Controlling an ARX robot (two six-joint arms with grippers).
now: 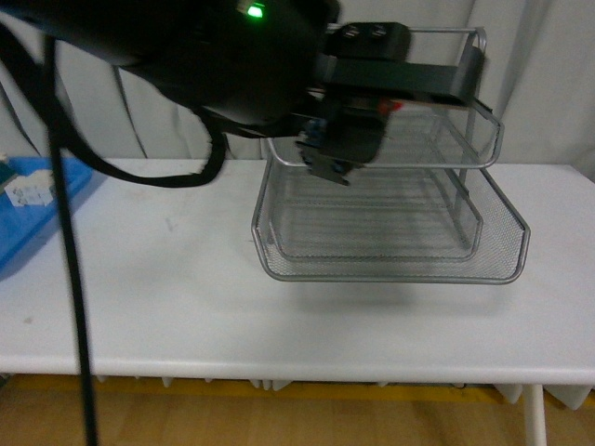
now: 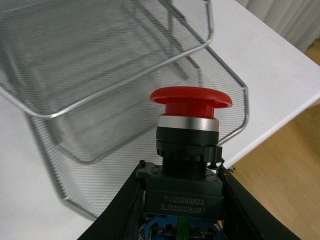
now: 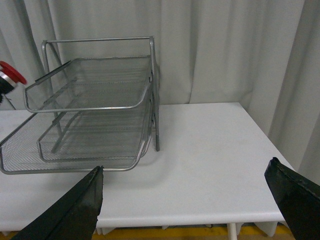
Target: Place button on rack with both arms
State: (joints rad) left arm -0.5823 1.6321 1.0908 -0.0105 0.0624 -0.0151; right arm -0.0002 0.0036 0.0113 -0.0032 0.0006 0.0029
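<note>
Red-capped button (image 2: 189, 131) clamped in left end effector (image 2: 182, 200).

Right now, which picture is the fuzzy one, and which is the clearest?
Front view: fuzziest; the left arm is a big dark blur near the lens, with a glowing green light. Left wrist view: clearest; the button shows a readable printed label, the rack behind it softer. Right wrist view: evenly lit, rack crisp, right gripper just two dark shapes.

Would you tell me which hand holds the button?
The left hand grips the button by its dark body; the right hand hangs open and empty.
</note>
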